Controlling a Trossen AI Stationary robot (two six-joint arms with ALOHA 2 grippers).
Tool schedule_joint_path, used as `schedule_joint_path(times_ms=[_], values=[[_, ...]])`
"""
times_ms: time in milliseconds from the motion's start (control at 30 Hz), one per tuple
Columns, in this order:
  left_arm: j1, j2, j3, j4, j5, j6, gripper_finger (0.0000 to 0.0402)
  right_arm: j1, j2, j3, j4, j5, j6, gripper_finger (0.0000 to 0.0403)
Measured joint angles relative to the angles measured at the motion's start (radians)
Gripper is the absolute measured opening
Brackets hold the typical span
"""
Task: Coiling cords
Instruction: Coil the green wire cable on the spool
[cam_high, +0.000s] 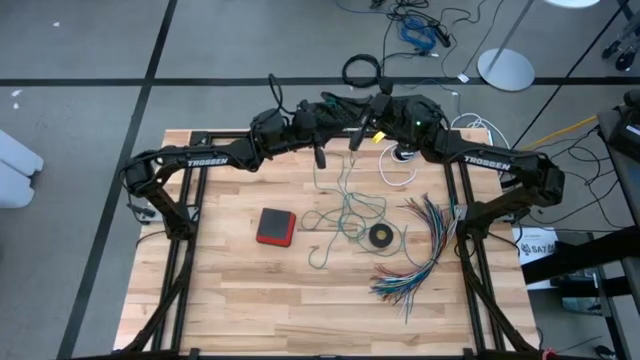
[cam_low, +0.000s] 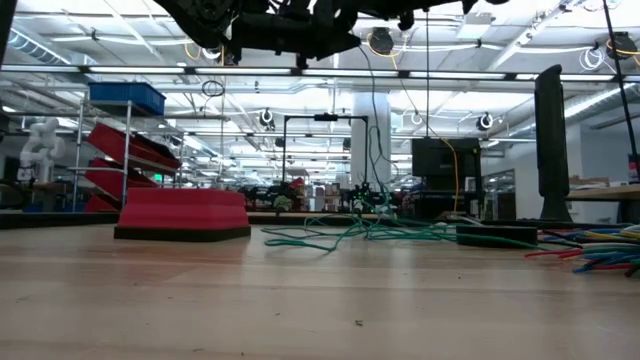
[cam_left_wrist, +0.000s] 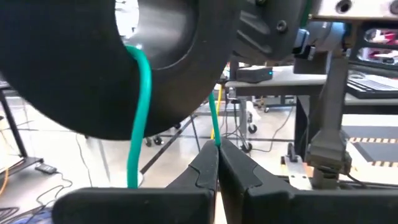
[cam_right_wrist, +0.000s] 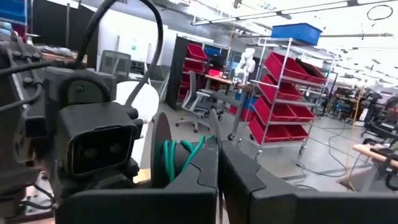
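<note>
Both arms are raised and meet over the table's far middle. My left gripper (cam_left_wrist: 217, 149) is shut on the teal-green cord (cam_high: 345, 215) and my right gripper on the rim of a black spool. From them the cord hangs down (cam_low: 371, 130) to a loose tangle lying on the table (cam_low: 370, 232). Several turns of it (cam_right_wrist: 180, 155) lie beside my right gripper's fingers, and one strand (cam_left_wrist: 140, 93) runs over the spool's round black body. The white cord (cam_high: 400, 172) lies looped near the far edge, joined to its round black-and-white piece (cam_high: 405, 153). My left gripper pinches one strand of the teal-green cord (cam_left_wrist: 215, 138) between its two fingertips, well above the table. The strand runs up from the tips, and the rest of the cord hangs slack to the table. My right gripper is shut on the rim of the black spool that holds the teal-green cord. Several turns lie wound between the spool's two black discs. The cord is lifted here and its lower part lies on the table.
A red box (cam_high: 275, 226) lies left of the tangle and a small black ring (cam_high: 380, 236) right of it. A fanned bundle of multicoloured wires (cam_high: 425, 250) spreads at the right. Most of the near half of the wooden table (cam_high: 250, 310) is bare wood.
</note>
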Motion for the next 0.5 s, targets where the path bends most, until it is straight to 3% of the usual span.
schedule_joint_path(times_ms=[200, 500], values=[[0.020, 0.010, 0.000, 0.023, 0.149, -0.018, 0.0009, 0.034, -0.007, 0.000, 0.002, -0.030, -0.016, 0.0000], [0.031, 0.044, -0.001, 0.114, 0.252, -0.048, 0.0009, 0.080, -0.025, -0.002, 0.002, -0.069, -0.029, 0.0000]])
